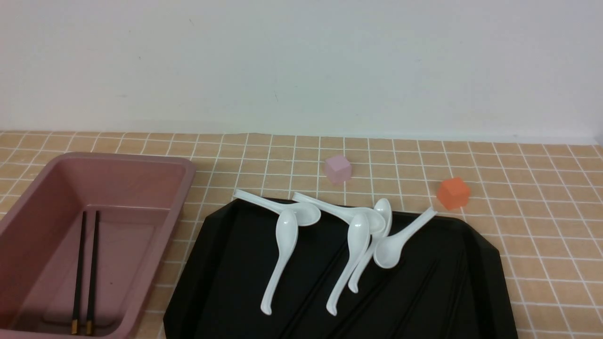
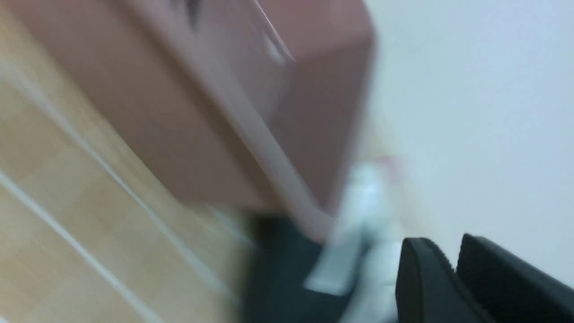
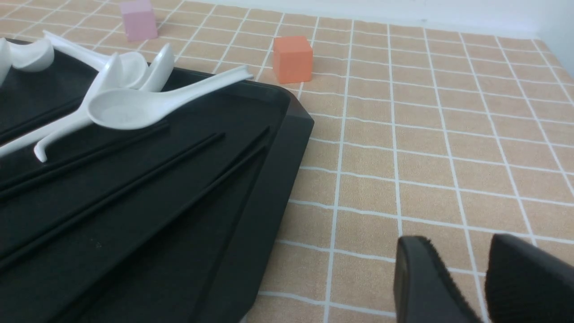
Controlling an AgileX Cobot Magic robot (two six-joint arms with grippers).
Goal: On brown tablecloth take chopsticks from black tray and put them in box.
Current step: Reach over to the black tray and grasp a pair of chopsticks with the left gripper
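Chopsticks [image 3: 193,151] in black tray [image 3: 269,188], well apart from right fingers [image 3: 426,278].

Surface: tan-orange cloth [image 1: 518,245], white-lined squares.
Left: deep dusty-pink plastic bin [image 1: 132,183].
Centre: large glossy black tray [image 1: 226,273], just beside the bin.
Behind tray: small pale-pink cube [image 1: 338,169]; small orange cube [image 1: 453,193], well apart.

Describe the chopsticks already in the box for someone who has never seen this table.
Find the deep dusty-pink box at the left of the brown tablecloth, beside the black tray. On its floor lie two chopsticks, side by side, gold-brown bands toward the robot. Unlike the other black sticks, which lie on the tray near the white spoons, these sit inside the box.
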